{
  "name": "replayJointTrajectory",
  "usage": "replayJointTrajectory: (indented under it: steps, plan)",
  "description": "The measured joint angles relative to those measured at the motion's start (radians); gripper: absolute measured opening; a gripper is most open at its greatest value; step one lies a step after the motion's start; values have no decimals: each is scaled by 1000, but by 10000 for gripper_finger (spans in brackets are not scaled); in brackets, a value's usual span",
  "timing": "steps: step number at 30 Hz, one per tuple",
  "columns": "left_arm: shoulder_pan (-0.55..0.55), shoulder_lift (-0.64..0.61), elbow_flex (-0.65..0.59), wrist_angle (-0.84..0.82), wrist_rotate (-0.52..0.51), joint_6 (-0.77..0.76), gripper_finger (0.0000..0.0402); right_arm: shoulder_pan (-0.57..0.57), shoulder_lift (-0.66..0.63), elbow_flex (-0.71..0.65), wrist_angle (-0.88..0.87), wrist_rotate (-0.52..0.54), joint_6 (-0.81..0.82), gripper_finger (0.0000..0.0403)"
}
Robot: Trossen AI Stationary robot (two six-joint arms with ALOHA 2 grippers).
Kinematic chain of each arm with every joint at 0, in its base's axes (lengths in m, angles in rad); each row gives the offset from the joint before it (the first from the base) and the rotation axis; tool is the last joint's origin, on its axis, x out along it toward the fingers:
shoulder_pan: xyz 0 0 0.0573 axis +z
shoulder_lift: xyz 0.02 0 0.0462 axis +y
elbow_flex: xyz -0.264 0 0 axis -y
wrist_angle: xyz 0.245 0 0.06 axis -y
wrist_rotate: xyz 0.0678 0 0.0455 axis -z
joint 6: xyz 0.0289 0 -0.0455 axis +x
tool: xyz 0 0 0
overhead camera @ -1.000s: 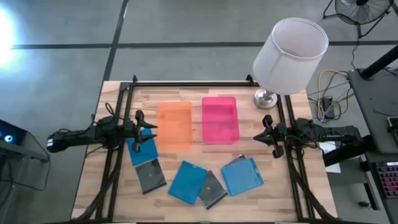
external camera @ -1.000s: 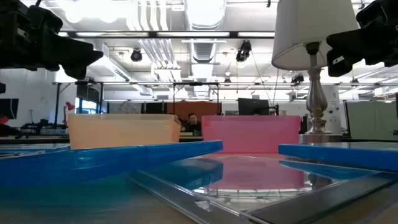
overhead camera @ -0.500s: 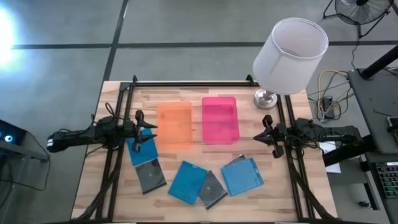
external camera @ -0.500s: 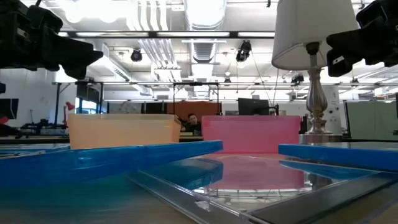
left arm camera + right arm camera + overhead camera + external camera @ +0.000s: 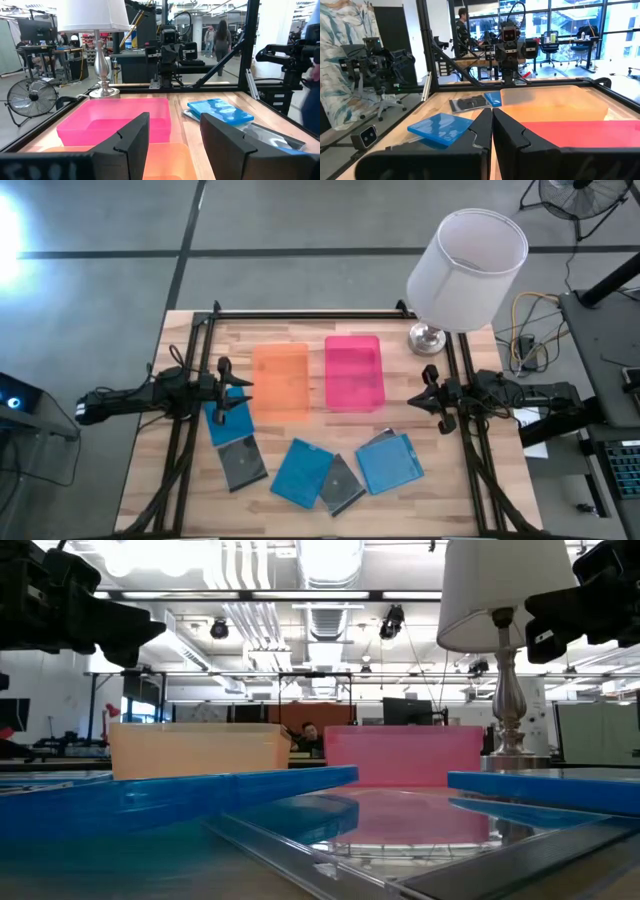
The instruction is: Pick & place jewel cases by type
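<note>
High view. We look down on a pale wooden slatted table (image 5: 330, 330) bearing a translucent orange plastic tray (image 5: 280, 380) and, just beside it, a translucent pink plastic tray (image 5: 354, 372). The thin, flat, square plastic jewel cases lie nearer the front edge: one bright blue case (image 5: 228, 411) under the left gripper (image 5: 222, 390), a dark grey case (image 5: 241, 463) in front of it, then a blue case (image 5: 300, 472), a grey case (image 5: 342, 483) and a blue case (image 5: 390, 463) overlapping in a loose row. The right gripper (image 5: 432, 398) waits at the table's right rail. A white-shaded lamp with a silver base (image 5: 466, 268) stands at the far right corner.

Low view. We see blue case edges and a clear case in the foreground, probably reflecting the pink tray.

Left wrist view. The left fingers (image 5: 131, 140) stand apart, holding nothing, above a blue case beside the orange tray.

Right wrist view. The right fingers (image 5: 479, 131) are pressed together, empty; blue and grey cases lie beyond.
</note>
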Motion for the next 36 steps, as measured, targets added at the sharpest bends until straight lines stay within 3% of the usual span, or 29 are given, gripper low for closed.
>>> replayJointTrajectory:
  steps: [9,13,18,21,24,28,31,36]
  plan:
    - [0,0,0,0,0,0,159,0,0,0,26,0,27,9]
    - [0,0,0,0,0,0,159,3,0,0,97,20,510,9]
    - [0,0,0,0,0,2,159,3,1,0,93,218,913,9]
    - [3,0,0,-7,-75,195,159,2,6,0,105,388,1089,9]
    - [4,2,0,33,-156,266,159,3,8,0,138,540,1129,9]
    - [3,0,0,30,-207,332,159,3,19,0,214,652,1026,9]
    - [3,0,0,31,-242,473,159,3,38,0,249,662,1002,9]
    - [3,0,16,47,-299,586,159,7,110,0,239,642,1171,9]
